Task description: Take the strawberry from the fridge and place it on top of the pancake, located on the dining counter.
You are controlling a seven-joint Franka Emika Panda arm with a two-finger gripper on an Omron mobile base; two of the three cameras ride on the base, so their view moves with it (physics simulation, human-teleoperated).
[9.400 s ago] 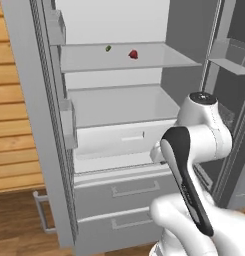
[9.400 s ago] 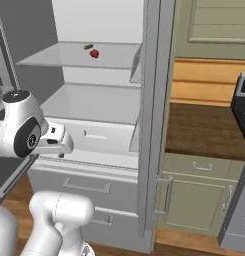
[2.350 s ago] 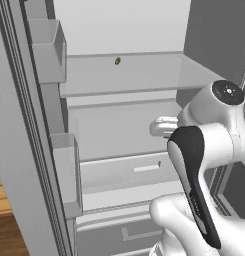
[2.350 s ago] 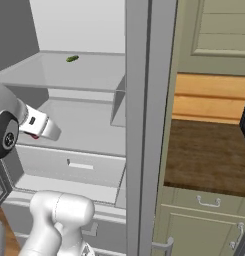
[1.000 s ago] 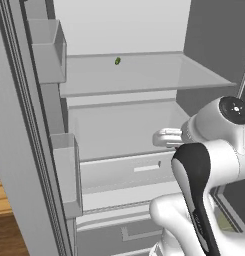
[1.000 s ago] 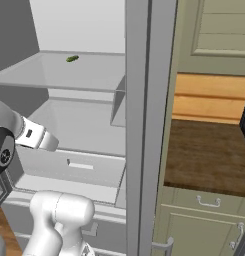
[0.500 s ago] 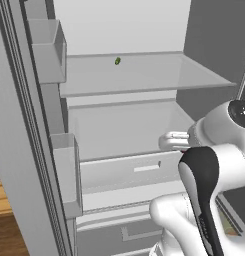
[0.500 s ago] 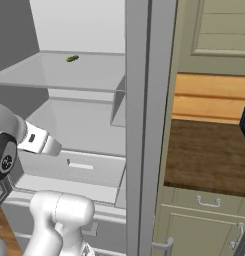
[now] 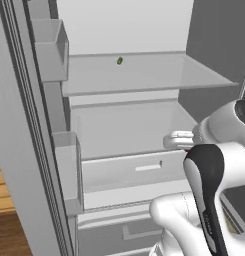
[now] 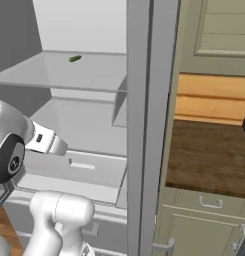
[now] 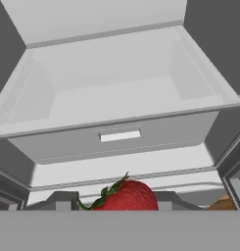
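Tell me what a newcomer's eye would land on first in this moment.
The strawberry, bright red with green leaves, sits between the claw tips at the bottom of the hand view, in front of the pale drawer of the open fridge. Next comes the white arm low at the fridge's right side in the left base view. A small dark green item lies alone on the upper shelf.

To the right stood pale green upper cabinets (image 10: pixel 221 30) above a wood-panelled wall (image 10: pixel 209 97) and a dark brown countertop (image 10: pixel 206 157). Below it ran pale green base cabinets (image 10: pixel 204 227) with metal handles. To the left, wooden flooring (image 9: pixel 9 235) showed under even, diffuse lighting.
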